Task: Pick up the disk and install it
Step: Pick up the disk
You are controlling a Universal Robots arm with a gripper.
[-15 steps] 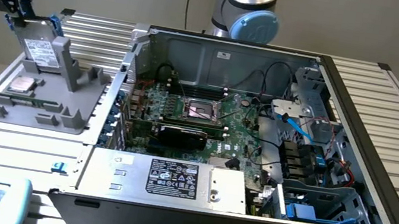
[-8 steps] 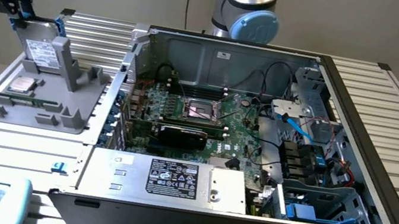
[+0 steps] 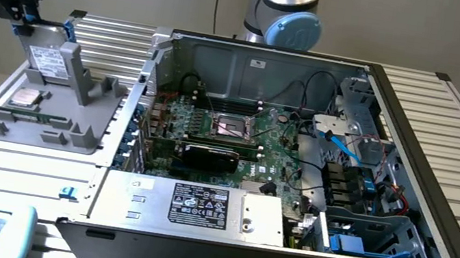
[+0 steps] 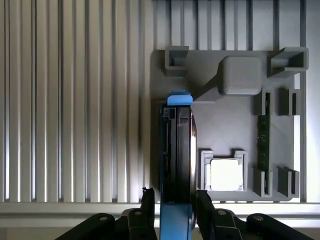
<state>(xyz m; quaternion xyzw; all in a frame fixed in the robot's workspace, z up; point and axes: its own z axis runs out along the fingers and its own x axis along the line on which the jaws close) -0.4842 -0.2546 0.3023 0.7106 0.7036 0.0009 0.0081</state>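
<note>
Jaws: those of the gripper (image 4: 175,199) stand parted, one on each flat flank of the disk (image 4: 177,150). A thin gap shows at one flank, so by my reading nothing is clamped yet.
Direction from jaws: the disk sits directly between and beneath them, its thin top edge facing up into the opening.
Long axis: the top edge runs straight away from the jaws, so their closing line crosses the disk's thin dimension, not its length.
Grip spot: the jaws bracket one end of that top edge rather than its middle.
Nearer arm: the rig's single arm, already at the disk.
Disk's place: upright on edge in a slot along the side of the grey holder (image 3: 85,137), the side that borders the bare slats of the counter (image 4: 75,100).
Neighbours in holder: a grey post (image 3: 81,74) rises just beside the disk, and a small square silver chip (image 4: 226,175) lies flat in its own pocket, near but apart.
Beyond holder: the open computer case (image 3: 450,136) stands on the holder's far side from the disk.
Disk's look: a silver-grey metal slab with a white printed label (image 3: 47,58) on its broad face and a blue bracket (image 4: 179,99) capping its edges.
</note>
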